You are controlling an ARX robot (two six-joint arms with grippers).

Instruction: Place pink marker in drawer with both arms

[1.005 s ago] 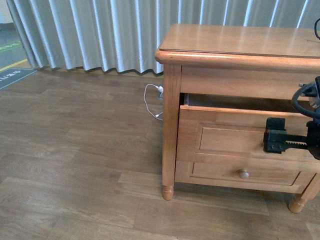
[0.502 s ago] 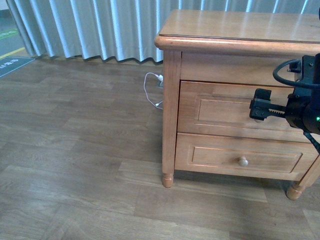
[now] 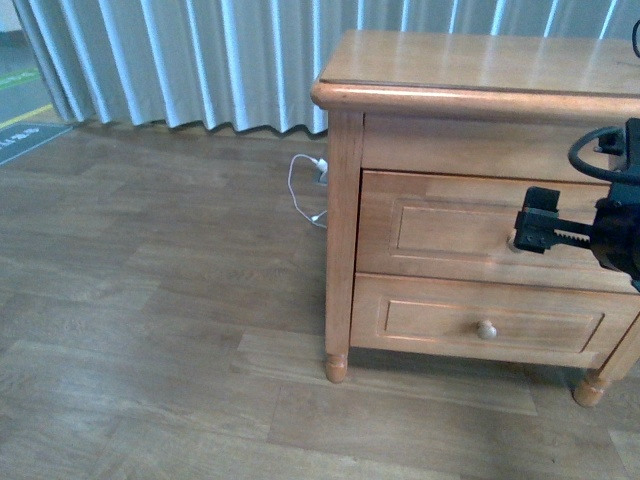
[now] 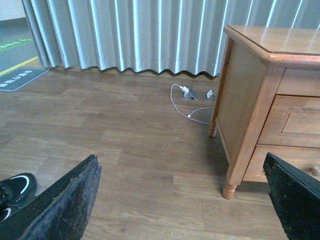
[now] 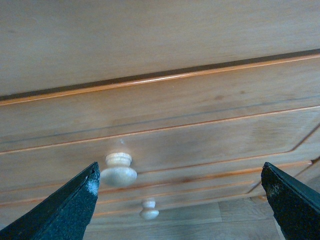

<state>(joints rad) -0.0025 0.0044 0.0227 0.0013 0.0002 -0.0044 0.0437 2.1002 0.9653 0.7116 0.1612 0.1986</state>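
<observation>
The drawer point(image 3: 450, 225), the upper one of the honey-coloured cabinet, stands shut. My right gripper point(image 3: 538, 232) hovers open just in front of its face, by the round knob. In the right wrist view the drawer front point(image 5: 200, 135) fills the picture, and the knob point(image 5: 119, 170) sits just inside one finger of the open right gripper point(image 5: 180, 167), untouched. My left gripper point(image 4: 181, 157) is open over bare floor, to the left of the cabinet, and holds nothing. The pink marker is out of view.
The lower drawer point(image 3: 440, 325) with its knob point(image 3: 486, 329) is shut too. A white plug and cable point(image 3: 305, 190) lie on the floor by the cabinet's left side, before the grey curtain point(image 3: 200, 60). A black shoe point(image 4: 12, 187) shows at the floor's edge.
A second ago the upper drawer stood ajar; now it is shut. My right gripper rose to the knob's height and has since drawn back slightly to the right.
</observation>
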